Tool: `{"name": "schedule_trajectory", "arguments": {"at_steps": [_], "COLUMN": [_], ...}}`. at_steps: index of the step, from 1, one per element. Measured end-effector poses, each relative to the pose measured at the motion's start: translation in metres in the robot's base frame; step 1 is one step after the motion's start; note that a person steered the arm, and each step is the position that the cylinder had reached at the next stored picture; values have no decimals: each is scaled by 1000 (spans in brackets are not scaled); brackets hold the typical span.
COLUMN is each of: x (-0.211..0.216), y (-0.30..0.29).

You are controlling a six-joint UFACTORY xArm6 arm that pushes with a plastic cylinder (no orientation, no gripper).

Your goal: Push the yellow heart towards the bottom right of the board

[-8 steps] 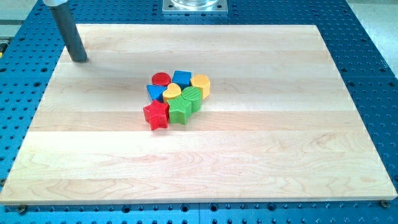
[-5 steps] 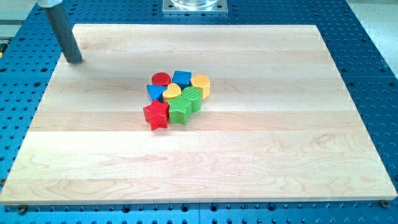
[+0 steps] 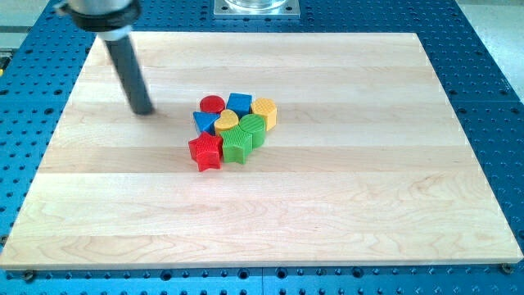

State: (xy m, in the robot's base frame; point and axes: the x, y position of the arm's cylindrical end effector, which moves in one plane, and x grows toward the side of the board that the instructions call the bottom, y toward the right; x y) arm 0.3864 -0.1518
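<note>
The yellow heart (image 3: 227, 123) sits in the middle of a tight cluster of blocks at the board's centre. Around it are a red cylinder (image 3: 212, 104), a blue cube (image 3: 239, 102), a yellow hexagon-like block (image 3: 264, 111), a blue triangle (image 3: 204, 121), two green blocks (image 3: 253, 127) (image 3: 237, 144) and a red star (image 3: 205, 152). My tip (image 3: 143, 110) rests on the board to the left of the cluster, about level with the red cylinder and apart from every block.
The wooden board (image 3: 327, 205) lies on a blue perforated table (image 3: 491, 98). A metal mount (image 3: 256, 7) shows at the view's top edge.
My tip has moved from the board's top left corner rightward and down, towards the cluster. The blocks have not moved.
</note>
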Motion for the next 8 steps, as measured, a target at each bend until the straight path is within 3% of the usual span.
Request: {"name": "schedule_trajectory", "arguments": {"at_steps": [2, 3, 5, 6, 8], "x": [46, 69, 74, 157, 177], "y": [86, 176, 200, 237, 300]}}
